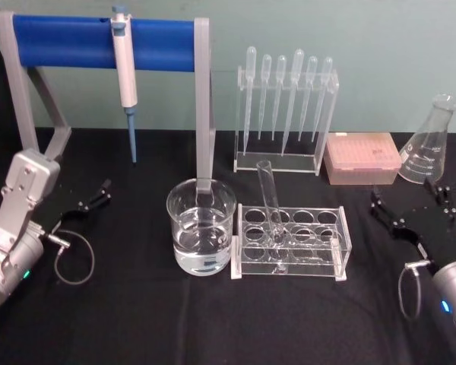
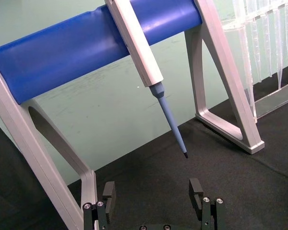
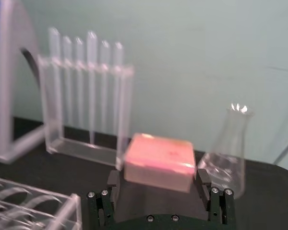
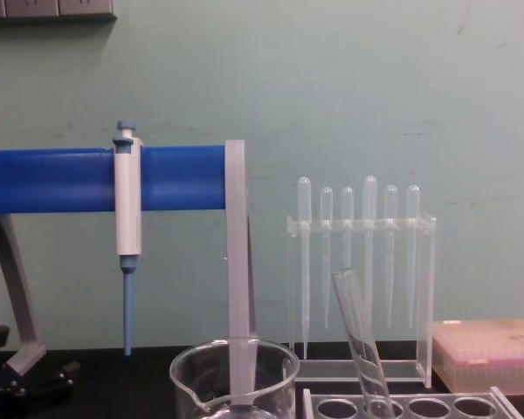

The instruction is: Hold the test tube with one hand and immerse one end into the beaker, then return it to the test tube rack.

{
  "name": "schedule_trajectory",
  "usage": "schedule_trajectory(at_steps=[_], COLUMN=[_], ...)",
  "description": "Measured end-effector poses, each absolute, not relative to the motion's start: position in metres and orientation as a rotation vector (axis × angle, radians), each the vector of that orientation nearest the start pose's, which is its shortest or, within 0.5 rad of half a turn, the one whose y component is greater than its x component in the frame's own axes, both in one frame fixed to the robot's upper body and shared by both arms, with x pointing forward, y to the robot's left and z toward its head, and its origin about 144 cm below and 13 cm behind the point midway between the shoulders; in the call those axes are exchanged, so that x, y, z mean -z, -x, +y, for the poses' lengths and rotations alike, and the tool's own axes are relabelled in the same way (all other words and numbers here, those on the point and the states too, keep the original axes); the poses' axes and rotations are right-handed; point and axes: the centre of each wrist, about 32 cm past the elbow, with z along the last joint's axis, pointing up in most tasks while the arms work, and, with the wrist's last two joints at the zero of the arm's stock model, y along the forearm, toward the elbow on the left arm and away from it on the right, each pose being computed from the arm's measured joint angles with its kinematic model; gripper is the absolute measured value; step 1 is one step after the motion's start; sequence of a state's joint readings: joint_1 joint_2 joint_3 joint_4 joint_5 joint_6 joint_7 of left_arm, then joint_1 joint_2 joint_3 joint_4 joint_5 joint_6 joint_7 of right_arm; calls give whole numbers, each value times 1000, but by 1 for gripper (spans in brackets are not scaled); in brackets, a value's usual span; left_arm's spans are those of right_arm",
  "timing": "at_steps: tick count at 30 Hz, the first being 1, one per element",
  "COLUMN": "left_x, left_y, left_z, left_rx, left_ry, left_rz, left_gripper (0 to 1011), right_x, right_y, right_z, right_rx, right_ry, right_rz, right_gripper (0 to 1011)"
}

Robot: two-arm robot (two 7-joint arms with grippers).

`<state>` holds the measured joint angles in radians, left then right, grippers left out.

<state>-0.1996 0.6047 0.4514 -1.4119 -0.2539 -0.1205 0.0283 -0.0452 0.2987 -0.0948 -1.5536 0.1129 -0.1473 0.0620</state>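
In the middle of the black table (image 1: 137, 319), the test tube (image 1: 270, 205) stands tilted in a hole of the clear rack (image 1: 291, 242), its open rim leaning toward the rear left, just beside the beaker (image 1: 201, 226) of clear liquid on the rack's left. The left gripper (image 1: 91, 201) rests low at the table's left side with its fingers spread on nothing, facing the blue-barred stand (image 1: 99, 42) where a white-and-blue pipette (image 1: 125, 72) hangs. The right gripper (image 1: 410, 213) sits at the right side, its jaws likewise apart and empty, near the pink box (image 1: 362, 158) and the conical flask (image 1: 431, 141).
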Motion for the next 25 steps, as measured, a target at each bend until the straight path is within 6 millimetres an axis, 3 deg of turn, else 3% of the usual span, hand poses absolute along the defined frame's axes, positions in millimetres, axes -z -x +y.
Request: schedule_trajectory(at_steps=[8,25], left_x=[-1140,-1140], left_y=[-489,-489], left_z=[310,310], left_rx=[-1248,-1248], left_ry=[-305,-304], left_rz=[-285,-285], left_gripper=[1000,1000], right_x=[-1106,-1108], right_y=[-449,-449], right_z=[-280,-280], right_rx=[1418,1418], right_ry=[213,204], right_rz=[-190,-192], right_gripper=[1004,1004])
